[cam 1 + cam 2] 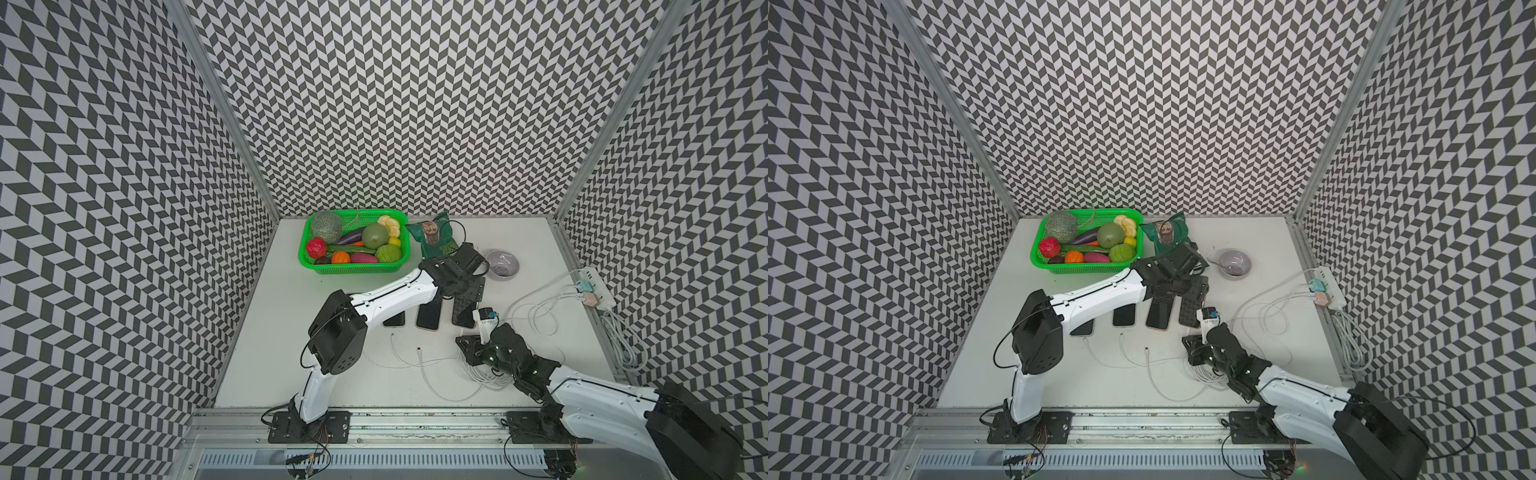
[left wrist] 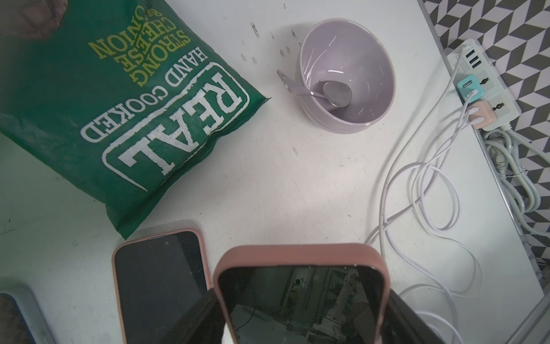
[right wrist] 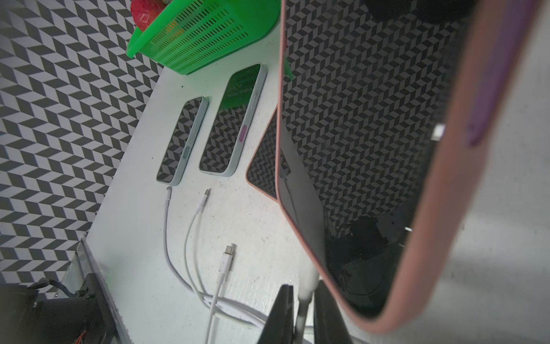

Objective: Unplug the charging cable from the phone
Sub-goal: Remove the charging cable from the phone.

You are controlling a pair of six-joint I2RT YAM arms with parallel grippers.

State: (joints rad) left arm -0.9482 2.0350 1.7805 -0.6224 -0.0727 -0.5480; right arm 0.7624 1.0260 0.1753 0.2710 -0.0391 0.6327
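- Pink-cased phone [image 3: 372,134] is found closest to the right wrist lens and fills most of that view. It is the rightmost of four phones set in a row near the middle of the table [image 1: 332,395].
- Its far end is grasped across the width by the left gripper [image 2: 303,295]. The dark fingers [image 2: 205,315] are pressed against both sides of the case.
- The charging cable [image 3: 308,280] is seen at the phone's near end. Its white plug is pinched between the fingers of the right gripper [image 3: 303,297].
- Whether the plug is seated in the port cannot be told.
- Three other phones [image 1: 1124,316] are laid flat, and three loose white cable ends [image 3: 229,248] are observed on the table before them.
- A green basket [image 1: 353,270] of produce, a green crisp packet [image 2: 119,119] and a lilac bowl [image 2: 378,68] holding a spoon [image 2: 336,93] are noted beyond the row.
- A power strip [image 2: 500,98] is noted at the table's right edge.
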